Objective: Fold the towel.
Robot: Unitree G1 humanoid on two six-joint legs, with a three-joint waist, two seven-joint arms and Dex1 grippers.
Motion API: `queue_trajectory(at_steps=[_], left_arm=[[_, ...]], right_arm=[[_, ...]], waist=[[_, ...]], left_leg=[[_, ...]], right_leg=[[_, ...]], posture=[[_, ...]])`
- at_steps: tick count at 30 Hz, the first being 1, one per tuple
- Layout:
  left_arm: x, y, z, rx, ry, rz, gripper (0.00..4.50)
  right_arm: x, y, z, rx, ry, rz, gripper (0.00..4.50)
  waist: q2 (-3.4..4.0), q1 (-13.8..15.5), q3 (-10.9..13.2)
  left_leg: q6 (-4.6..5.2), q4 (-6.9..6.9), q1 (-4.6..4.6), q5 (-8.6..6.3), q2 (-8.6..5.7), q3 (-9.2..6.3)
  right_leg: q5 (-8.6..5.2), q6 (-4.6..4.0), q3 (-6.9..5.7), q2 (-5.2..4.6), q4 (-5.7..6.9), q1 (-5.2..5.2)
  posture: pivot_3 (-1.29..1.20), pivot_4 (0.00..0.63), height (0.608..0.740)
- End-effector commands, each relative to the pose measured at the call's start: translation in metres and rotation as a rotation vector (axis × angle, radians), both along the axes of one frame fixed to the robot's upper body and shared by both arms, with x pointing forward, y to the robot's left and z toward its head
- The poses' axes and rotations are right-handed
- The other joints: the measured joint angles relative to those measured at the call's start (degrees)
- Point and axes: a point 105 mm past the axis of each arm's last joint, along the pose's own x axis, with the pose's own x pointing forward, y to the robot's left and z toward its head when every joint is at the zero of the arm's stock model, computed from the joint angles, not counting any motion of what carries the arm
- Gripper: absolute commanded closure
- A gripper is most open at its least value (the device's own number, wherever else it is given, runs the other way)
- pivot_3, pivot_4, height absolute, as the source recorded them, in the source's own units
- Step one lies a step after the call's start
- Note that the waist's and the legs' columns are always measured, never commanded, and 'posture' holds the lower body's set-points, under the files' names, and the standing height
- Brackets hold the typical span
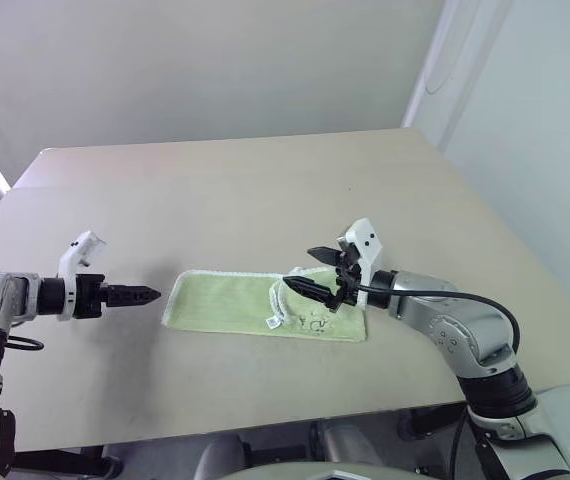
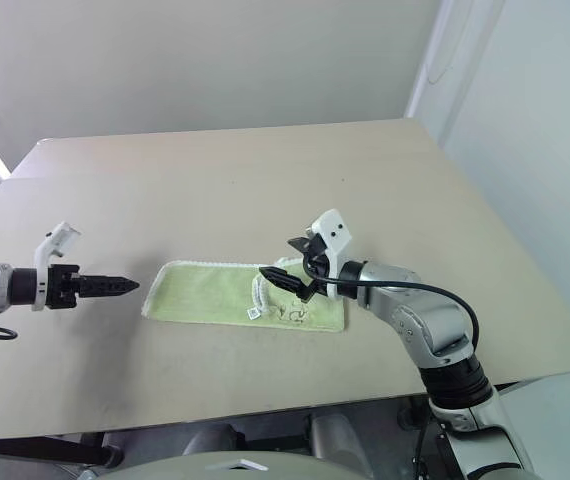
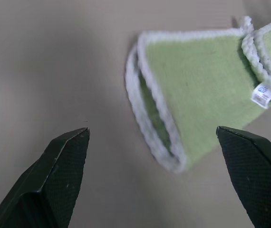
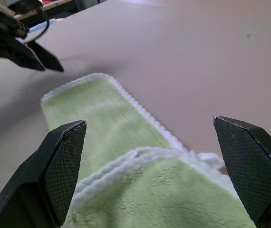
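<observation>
The towel (image 1: pixel 227 303), lime-green with white trim, lies folded into a long strip near the table's front edge, with a second layer doubled over its right end. A small white tag (image 3: pixel 264 94) and a dark logo (image 1: pixel 315 322) sit near that end. My left gripper (image 1: pixel 151 295) hovers just off the strip's left end, pointing at it, open with nothing between its fingers (image 3: pixel 66 156). My right gripper (image 1: pixel 303 268) is open above the doubled right end, holding nothing, and its fingers (image 4: pixel 64 156) frame the folded edge.
The tan table (image 1: pixel 265 180) stretches far behind the towel. Its front edge (image 1: pixel 265 425) runs close below the towel, and its right edge (image 1: pixel 525 250) slants beside a white wall.
</observation>
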Motion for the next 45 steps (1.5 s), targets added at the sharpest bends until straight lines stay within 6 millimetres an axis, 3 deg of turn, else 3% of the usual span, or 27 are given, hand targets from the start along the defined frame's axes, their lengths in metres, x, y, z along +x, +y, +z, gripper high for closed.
queue_trajectory(at_steps=[1, 5, 11, 21, 25, 32, 35, 41, 45], left_arm=[[-0.004, -0.020, -0.004, -0.047, 0.062, -0.024, 0.00], [-0.010, -0.029, -0.023, -0.050, 0.136, -0.012, 0.00], [-0.005, -0.037, -0.023, -0.096, 0.156, 0.015, 0.00], [-0.003, -0.051, -0.016, -0.168, 0.179, -0.020, 0.00], [-0.003, -0.052, -0.013, -0.175, 0.172, -0.033, 0.95], [0.002, -0.052, -0.005, -0.185, 0.138, -0.050, 3.55], [0.007, -0.047, 0.001, -0.179, 0.108, -0.034, 4.45], [0.003, -0.042, 0.007, -0.114, 0.073, -0.092, 4.45], [-0.007, -0.029, 0.011, -0.057, 0.073, -0.110, 4.45]], right_arm=[[-0.003, 0.005, 0.020, 0.017, -0.061, 0.039, 0.03], [-0.012, 0.000, 0.022, -0.060, -0.115, 0.116, 0.03], [-0.027, -0.016, 0.023, -0.179, -0.177, 0.230, 0.03], [-0.013, -0.032, 0.019, -0.254, -0.185, 0.152, 0.03], [-0.013, -0.032, 0.015, -0.262, -0.177, 0.141, 0.00], [-0.010, -0.032, 0.011, -0.271, -0.182, 0.111, 0.00], [-0.011, -0.034, 0.010, -0.273, -0.181, 0.104, 0.00], [-0.015, -0.037, 0.008, -0.277, -0.174, 0.114, 0.00], [-0.020, -0.039, 0.007, -0.282, -0.164, 0.144, 0.00]], waist=[[-0.01, 0.0, 0.0], [0.13, 0.2, 0.0], [0.20, 0.5, -0.1], [0.20, 1.5, -0.1], [0.14, 1.4, 0.0], [0.10, 1.3, 0.0], [0.09, 1.3, 0.0], [0.06, 1.2, 0.0], [0.05, 0.9, 0.0]], left_leg=[[0.00, 0.01, -0.01, 0.00, -0.01, 0.00], [0.00, 0.00, -0.01, 0.00, -0.05, -0.01], [0.00, 0.05, 0.12, 0.00, -0.21, -0.06], [-0.01, 0.07, 0.06, 0.00, -0.30, -0.09], [-0.01, 0.06, 0.01, 0.00, -0.33, -0.08], [-0.01, 0.06, 0.02, 0.00, -0.32, -0.10], [-0.01, 0.06, 0.01, 0.00, -0.32, -0.10], [-0.01, 0.04, -0.01, 0.00, -0.32, -0.10], [-0.01, 0.04, 0.00, 0.00, -0.31, -0.09]], right_leg=[[0.00, 0.00, 0.00, 0.00, 0.00, 0.00], [-0.02, 0.03, 0.00, -0.05, -0.02, 0.02], [-0.06, 0.08, 0.01, -0.16, -0.02, 0.18], [-0.09, 0.12, 0.02, -0.22, -0.07, 0.18], [-0.11, 0.15, 0.04, -0.25, -0.09, 0.14], [-0.11, 0.14, 0.04, -0.20, -0.02, 0.09], [-0.11, 0.14, 0.04, -0.20, -0.02, 0.09], [-0.11, 0.13, 0.05, -0.21, -0.05, 0.07], [-0.11, 0.13, 0.06, -0.20, -0.03, 0.06]], posture=[[0.00, 0.000, 0.712], [0.00, 0.000, 0.712], [0.00, 0.000, 0.712], [0.00, 0.000, 0.712], [0.00, 0.000, 0.712], [0.00, 0.000, 0.712], [0.00, 0.000, 0.712], [0.00, 0.000, 0.712], [0.00, 0.000, 0.712]])
